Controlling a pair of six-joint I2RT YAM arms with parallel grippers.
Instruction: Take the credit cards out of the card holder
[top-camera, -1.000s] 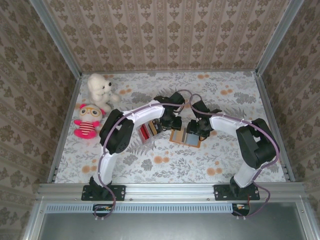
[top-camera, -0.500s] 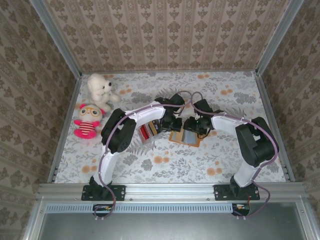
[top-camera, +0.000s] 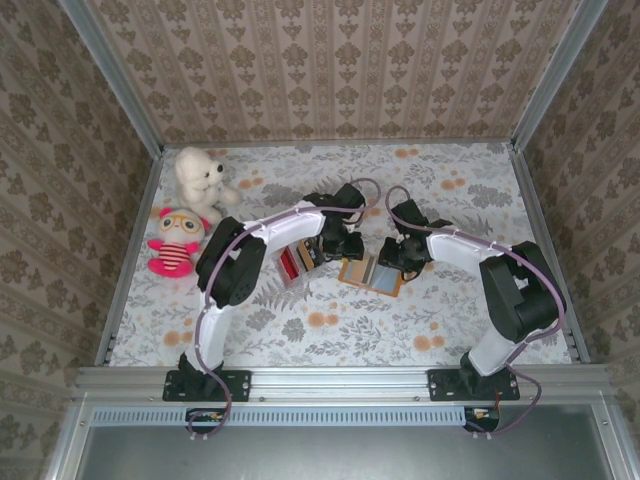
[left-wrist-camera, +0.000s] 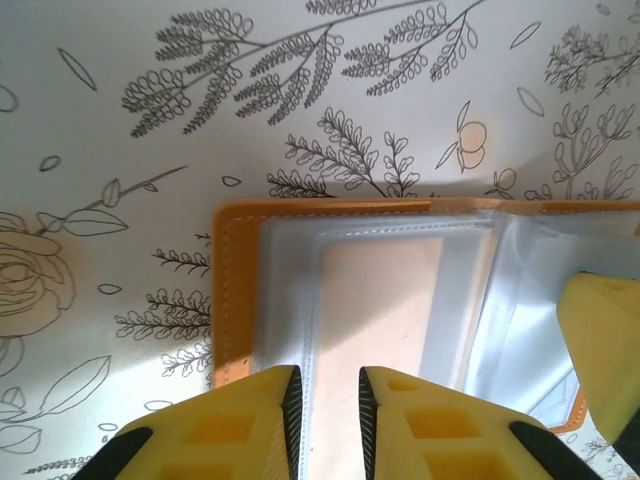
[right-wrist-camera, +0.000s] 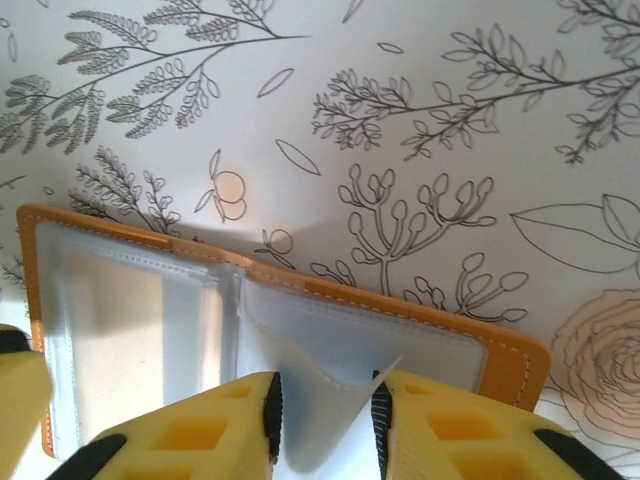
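Note:
The tan-orange card holder (top-camera: 372, 275) lies open on the floral table between both arms. Red credit cards (top-camera: 291, 262) lie just left of it, beside the left arm. My left gripper (top-camera: 345, 247) hangs over the holder's left page (left-wrist-camera: 232, 290). Its jaws (left-wrist-camera: 330, 385) stand a narrow gap apart, with only the flat clear pocket below them. My right gripper (top-camera: 393, 262) is over the right page (right-wrist-camera: 500, 345). A lifted clear pocket leaf (right-wrist-camera: 320, 400) bows between its jaws (right-wrist-camera: 325, 390) and touches both pads.
A white bear toy (top-camera: 200, 175) and a pink striped doll (top-camera: 175, 240) sit at the far left. Patterned walls close in the table on three sides. The two grippers nearly touch over the holder.
The right jaws have narrowed around the pocket leaf, and that gripper has risen slightly. The left jaws closed a little, then reopened slightly.

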